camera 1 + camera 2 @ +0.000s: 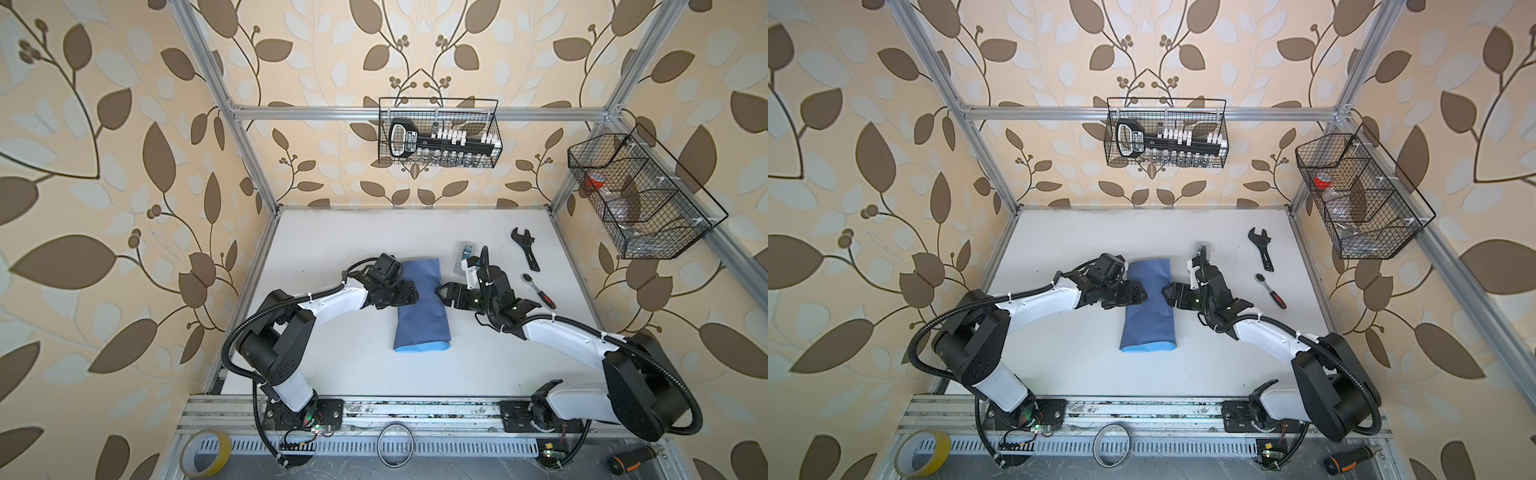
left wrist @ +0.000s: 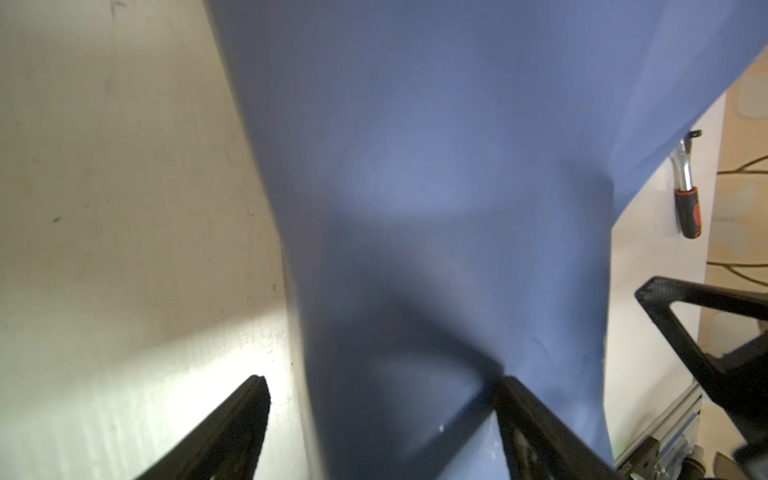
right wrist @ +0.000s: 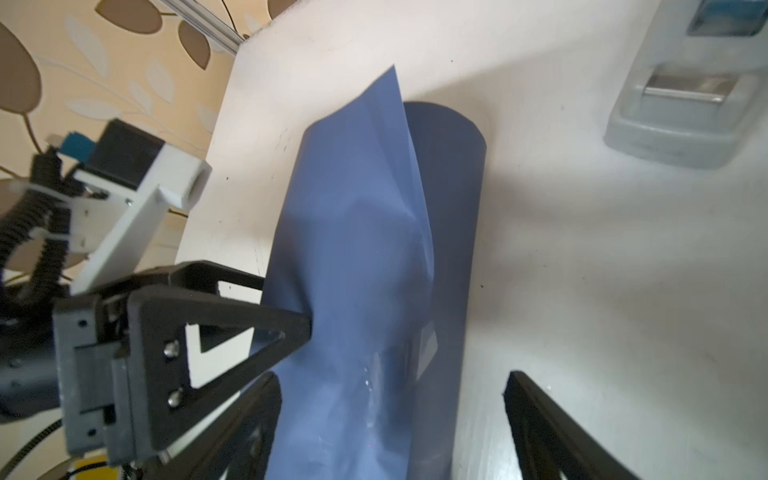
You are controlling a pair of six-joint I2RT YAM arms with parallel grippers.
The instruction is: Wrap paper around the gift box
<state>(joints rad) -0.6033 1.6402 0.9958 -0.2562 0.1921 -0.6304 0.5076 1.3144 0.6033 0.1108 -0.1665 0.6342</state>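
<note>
In the middle of a top view, the paper lies rolled in a slate-blue tube. The gift box is hidden, presumably inside. The left gripper and right gripper flank it, jaws apart, holding nothing. Next, I reckon, the open ends need folding.

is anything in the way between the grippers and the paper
Nothing visible. The left gripper and the right gripper flank the paper directly, jaws open. The tape dispenser sits farther back on the table, clear of both.
</note>
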